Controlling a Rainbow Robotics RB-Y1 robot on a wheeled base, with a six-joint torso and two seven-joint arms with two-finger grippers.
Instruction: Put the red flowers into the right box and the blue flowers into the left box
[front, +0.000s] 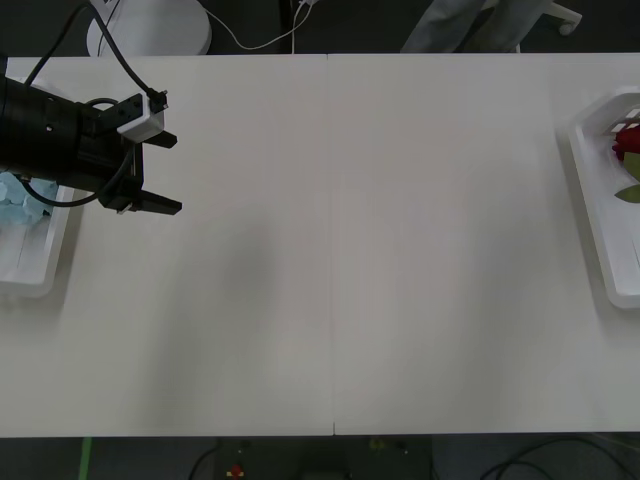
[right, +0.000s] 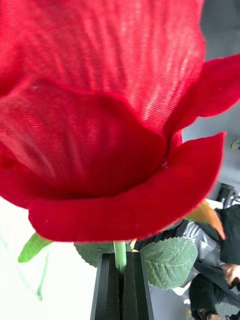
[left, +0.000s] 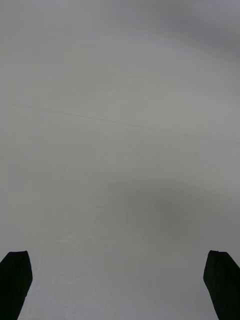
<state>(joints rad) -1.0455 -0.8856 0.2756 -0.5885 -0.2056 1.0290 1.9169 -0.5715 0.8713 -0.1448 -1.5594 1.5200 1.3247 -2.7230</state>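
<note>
A red flower (right: 100, 115) looms close in the right wrist view, its green stem pinched between the black fingers of my right gripper (right: 120, 265), which is shut on it. Another red flower (front: 627, 140) with a leaf lies in the right box (front: 590, 190) at the table's right edge. Blue flowers (front: 18, 200) rest in the left box (front: 40, 275) at the far left. My left gripper (front: 177, 174) hovers just right of that box, open and holding nothing; in its wrist view the left gripper (left: 120, 285) has bare white table between its fingers.
The white table (front: 330, 250) spans the front view with a seam down its middle. A white round stand base (front: 150, 28) and cables sit on the floor beyond the far edge. A person's legs (front: 470, 25) stand behind the table.
</note>
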